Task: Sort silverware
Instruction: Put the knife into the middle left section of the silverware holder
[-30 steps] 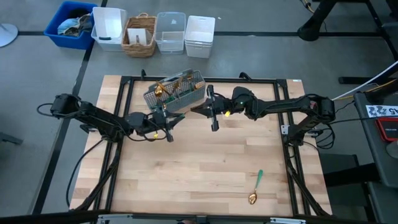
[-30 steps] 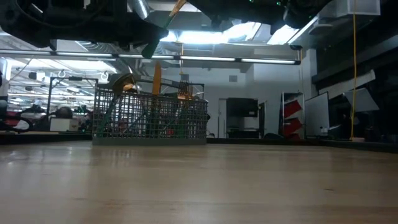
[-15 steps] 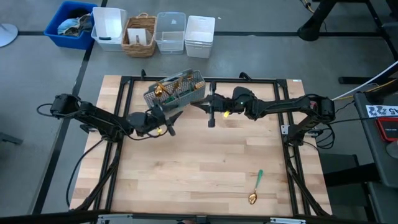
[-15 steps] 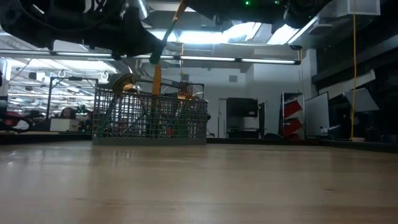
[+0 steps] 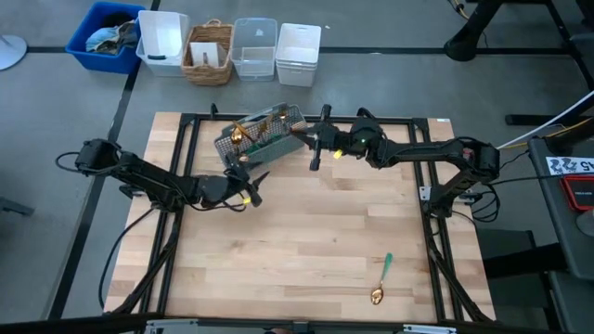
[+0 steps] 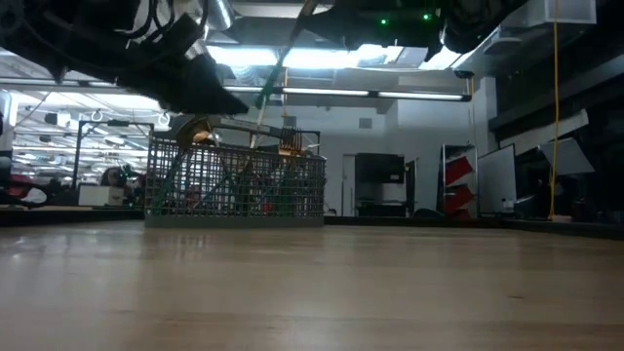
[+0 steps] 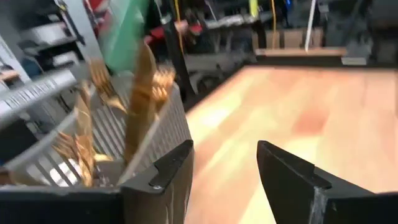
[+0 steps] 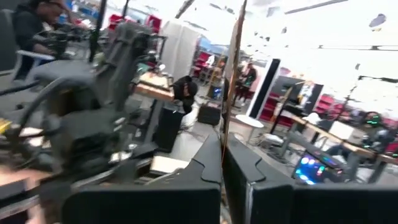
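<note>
In the high view, the left arm's tool (image 5: 249,178) sits left of centre in the frame. Over the last second it has sunk lower by the front of the grey wire-mesh caddy (image 5: 243,148). Its dark fingers (image 7: 163,171) stand apart with nothing between them, as the left wrist view shows. That reads as the left arm clearing out of the way.

Just above it, in the upper middle of the frame, the caddy stands on the pale wooden worktop (image 5: 306,250), bristling with gold-headed, teal-handled silverware (image 5: 263,122).

To its right, the right arm's tool (image 5: 312,141) has slid up toward the top of the frame, so it now hovers at the caddy's right end. It is clamped on a slim gold-and-teal piece of cutlery (image 8: 232,74), which stands up between the fingers in the right wrist view. The low view shows that piece (image 6: 283,63) angled down over the caddy, so a drop into a compartment looks close. Which compartment, I cannot tell.

Far lower right on the worktop, one gold-bowled, teal-handled spoon (image 5: 381,280) lies alone, not yet sorted.
</note>
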Controlling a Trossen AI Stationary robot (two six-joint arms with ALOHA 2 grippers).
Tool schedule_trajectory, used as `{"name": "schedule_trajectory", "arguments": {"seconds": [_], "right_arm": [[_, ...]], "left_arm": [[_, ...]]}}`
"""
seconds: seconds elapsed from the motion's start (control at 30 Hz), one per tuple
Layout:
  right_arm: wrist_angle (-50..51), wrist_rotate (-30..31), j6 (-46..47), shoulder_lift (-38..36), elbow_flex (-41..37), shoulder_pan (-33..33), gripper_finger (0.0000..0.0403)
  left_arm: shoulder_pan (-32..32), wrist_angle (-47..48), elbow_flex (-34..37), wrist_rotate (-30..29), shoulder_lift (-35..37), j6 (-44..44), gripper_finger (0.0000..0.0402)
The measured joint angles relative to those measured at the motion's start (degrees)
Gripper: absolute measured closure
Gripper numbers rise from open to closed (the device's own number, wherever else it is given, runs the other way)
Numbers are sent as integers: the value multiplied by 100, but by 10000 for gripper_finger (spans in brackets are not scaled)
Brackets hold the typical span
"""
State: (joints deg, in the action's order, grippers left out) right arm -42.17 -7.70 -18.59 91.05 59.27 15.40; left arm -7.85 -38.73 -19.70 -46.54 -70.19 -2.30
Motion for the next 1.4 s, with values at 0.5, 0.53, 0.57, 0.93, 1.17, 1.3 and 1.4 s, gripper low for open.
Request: {"name": "schedule_trajectory", "arguments": {"seconds": [0.5,0.53,0.57,0.93,1.17,1.3,1.4], "right_arm": [[58,-793,449,1016,1038,304,400],[198,-875,475,1144,1180,304,400],[345,-894,486,1278,1333,304,400],[1058,-684,461,2275,2079,304,400],[1061,-444,464,2631,2253,298,380],[1046,-345,468,2634,2258,295,346],[1047,-339,470,2634,2258,295,316]], "left_arm": [[-859,1237,0,813,-2,1730,233],[-907,1293,0,852,-2,1775,233],[-944,1363,0,880,-2,1851,233],[-1207,1900,1,890,-13,2187,233],[-1206,1926,1,890,-15,2187,233],[-1205,1939,2,890,-15,2187,233],[-1205,1945,1,890,-15,2187,233]]}}
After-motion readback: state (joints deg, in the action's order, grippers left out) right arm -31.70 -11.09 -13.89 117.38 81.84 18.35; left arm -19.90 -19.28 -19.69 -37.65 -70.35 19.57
